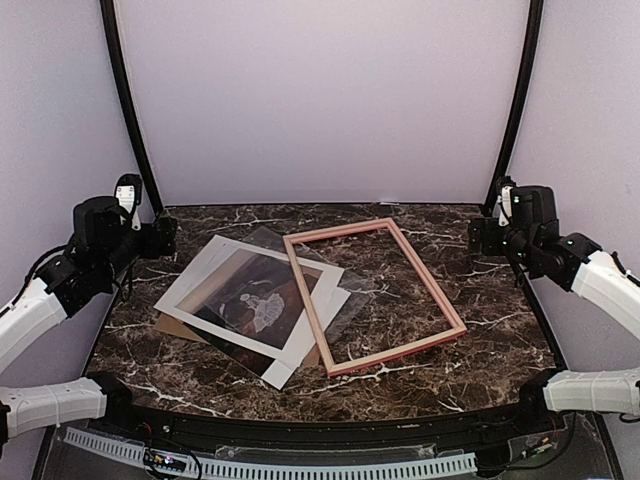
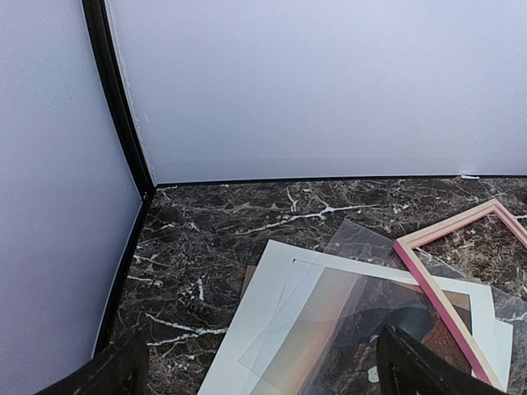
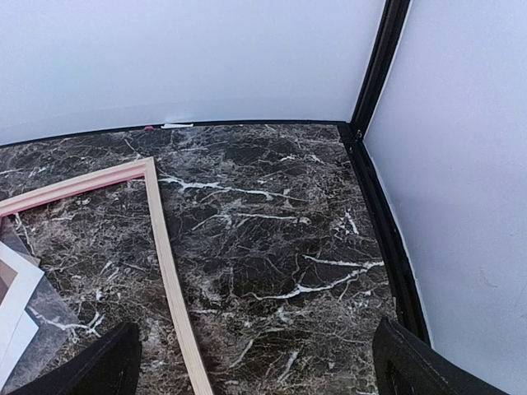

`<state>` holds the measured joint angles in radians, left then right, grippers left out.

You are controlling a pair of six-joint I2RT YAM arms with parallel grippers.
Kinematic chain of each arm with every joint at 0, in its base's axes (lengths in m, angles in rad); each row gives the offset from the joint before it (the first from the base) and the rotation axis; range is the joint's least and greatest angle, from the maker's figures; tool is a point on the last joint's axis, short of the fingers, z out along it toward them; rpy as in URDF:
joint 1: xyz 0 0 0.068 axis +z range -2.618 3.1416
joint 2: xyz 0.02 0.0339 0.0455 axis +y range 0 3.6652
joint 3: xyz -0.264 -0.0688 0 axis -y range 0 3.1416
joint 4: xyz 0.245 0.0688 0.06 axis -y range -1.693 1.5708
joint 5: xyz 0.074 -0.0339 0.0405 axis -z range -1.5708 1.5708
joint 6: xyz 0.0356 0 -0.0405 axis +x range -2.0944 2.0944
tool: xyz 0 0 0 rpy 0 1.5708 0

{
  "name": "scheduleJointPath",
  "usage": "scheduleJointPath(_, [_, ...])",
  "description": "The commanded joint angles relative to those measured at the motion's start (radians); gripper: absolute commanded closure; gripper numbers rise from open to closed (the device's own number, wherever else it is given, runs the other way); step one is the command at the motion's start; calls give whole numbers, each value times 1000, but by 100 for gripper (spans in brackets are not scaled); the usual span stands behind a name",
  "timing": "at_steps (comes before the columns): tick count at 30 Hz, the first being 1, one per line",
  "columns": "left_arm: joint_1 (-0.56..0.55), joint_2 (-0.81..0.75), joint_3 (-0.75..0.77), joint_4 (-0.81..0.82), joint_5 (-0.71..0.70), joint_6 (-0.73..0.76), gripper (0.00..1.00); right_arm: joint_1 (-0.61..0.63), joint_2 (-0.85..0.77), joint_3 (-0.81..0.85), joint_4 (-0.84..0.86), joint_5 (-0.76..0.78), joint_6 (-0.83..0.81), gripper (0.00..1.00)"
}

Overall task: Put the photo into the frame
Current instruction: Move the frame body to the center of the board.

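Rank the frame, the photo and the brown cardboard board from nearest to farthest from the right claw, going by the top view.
1. The frame: on the right half of the table, its right rail closest to the right claw.
2. The photo: left of centre, beyond the frame's left rail.
3. The brown cardboard board: peeking out at the far left of the pile.

The table (image 1: 400, 385) under my arms looks like polished dark marble with white veins, smooth and faintly glossy. The frame (image 1: 428, 275) is wood, pale and bare on its face and matt pink on the inner and outer edges. The photo (image 1: 255, 300) is a paper print with a soft sheen. The white mat (image 1: 198, 277) is matt card, the clear sheet (image 2: 354, 239) glossy plastic, and the brown board (image 1: 172, 325) dull cardboard. The fingers (image 2: 424, 370) of my left gripper (image 2: 263, 370) look like matt black plastic.
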<state>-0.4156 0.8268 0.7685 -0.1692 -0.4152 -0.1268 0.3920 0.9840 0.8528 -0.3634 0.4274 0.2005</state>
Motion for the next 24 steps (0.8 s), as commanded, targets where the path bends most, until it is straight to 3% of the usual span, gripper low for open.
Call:
scheduleJointPath(1, [-7,-18,-19,58,-24,15,1,9,1,18,69,12,-9,1])
scheduleJointPath(14, [-9,7,-16,86,-7,5,1,12,43,59,79,23,-1,1])
scheduleJointPath(19, [-9,47,26,69,8,0,1,14,137,137,37,36,13,1])
scheduleJointPath(24, [-11,171,109,-48,51,-18,1,16,287,225,-43,21,20,1])
